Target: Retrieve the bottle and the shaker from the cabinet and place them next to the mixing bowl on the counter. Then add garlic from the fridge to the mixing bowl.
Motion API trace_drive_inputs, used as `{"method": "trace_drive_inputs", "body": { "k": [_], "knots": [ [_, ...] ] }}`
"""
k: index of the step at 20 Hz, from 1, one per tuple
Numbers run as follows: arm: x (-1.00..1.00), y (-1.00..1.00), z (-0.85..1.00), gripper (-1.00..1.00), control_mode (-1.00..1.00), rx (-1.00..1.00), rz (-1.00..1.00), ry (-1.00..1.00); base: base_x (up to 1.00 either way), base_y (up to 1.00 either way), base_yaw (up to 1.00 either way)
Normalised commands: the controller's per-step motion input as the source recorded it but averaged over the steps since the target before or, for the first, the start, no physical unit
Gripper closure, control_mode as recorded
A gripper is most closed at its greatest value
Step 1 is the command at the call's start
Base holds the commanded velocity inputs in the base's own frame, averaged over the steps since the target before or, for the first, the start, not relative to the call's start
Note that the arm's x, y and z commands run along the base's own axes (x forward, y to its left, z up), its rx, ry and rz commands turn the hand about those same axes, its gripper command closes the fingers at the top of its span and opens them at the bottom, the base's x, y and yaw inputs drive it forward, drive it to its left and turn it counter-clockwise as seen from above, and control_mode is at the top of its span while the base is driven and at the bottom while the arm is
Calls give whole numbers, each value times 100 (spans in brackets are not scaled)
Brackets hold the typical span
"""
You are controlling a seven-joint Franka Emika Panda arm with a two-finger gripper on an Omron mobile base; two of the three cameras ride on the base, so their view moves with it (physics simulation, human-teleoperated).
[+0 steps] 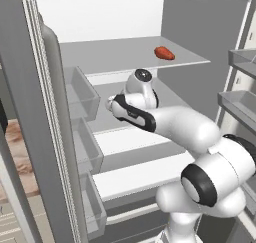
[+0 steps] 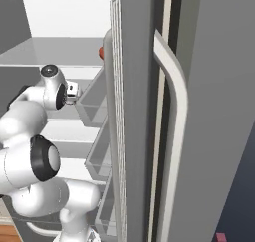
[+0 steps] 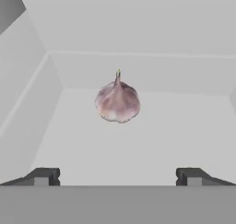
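Gripper (image 3: 118,177): your fingertips (image 3: 44,176) stand spread to full width at the bottom of the hand view, nothing between them.
Garlic (image 3: 117,101): you see it ahead of the gripper, centred, apart from both tips, lying in a pale fridge door bin.
Fridge (image 1: 47,137): door open; your arm reaches in at a middle shelf.
Red vegetable (image 1: 164,53): upper shelf, above the arm.
Writing: none readable.

One garlic bulb (image 3: 117,100), one orange-red vegetable (image 1: 164,53), several door bins (image 1: 82,92).
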Motion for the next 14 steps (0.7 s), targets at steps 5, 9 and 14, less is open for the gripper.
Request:
{"method": "trace_drive_inputs", "body": {
  "k": [5, 9, 14],
  "knots": [
    [33, 0, 0, -100, -100, 0, 0, 0, 0, 0, 0],
    [26, 5, -3, -100, -100, 0, 0, 0, 0, 0, 0],
    [14, 13, -15, -100, -100, 0, 0, 0, 0, 0, 0]
  ]
}}
